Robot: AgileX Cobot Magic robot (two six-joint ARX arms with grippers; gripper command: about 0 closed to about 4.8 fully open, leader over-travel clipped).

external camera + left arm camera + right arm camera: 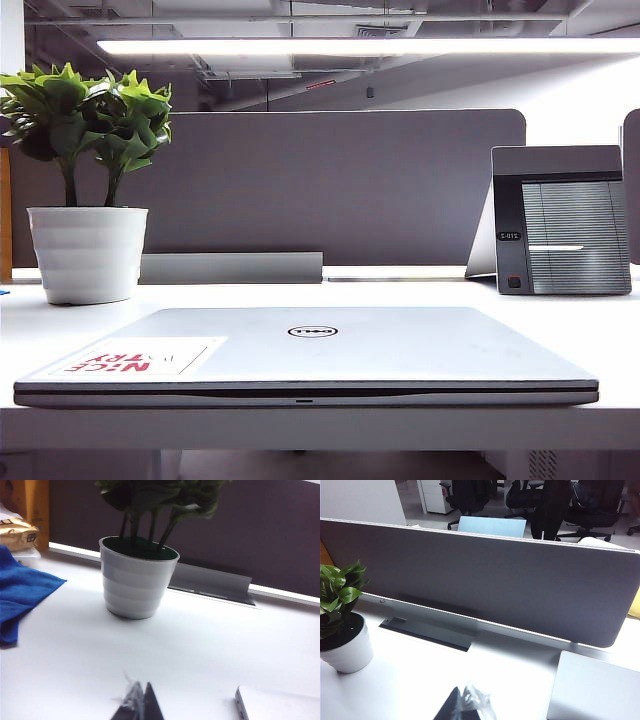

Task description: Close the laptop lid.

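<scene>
Left gripper [137, 707]: only dark finger tips show in its wrist view, over bare table; they are shut together on nothing.
Right gripper [465, 705]: tips barely in its wrist view, above the table; shut on nothing.
Laptop lid [330, 345]: shut flat on the base, silver face up, at 6 o'clock on the table [610, 315].
Sticker [140, 358]: on the lid's 8 o'clock corner.
Plant pot [88, 252]: at 10 o'clock from the laptop.
Blue cloth [20, 595]: beside the pot.
Ribbed device [560, 220]: at 2 o'clock.
Divider [485, 580]: at 12 o'clock.
</scene>
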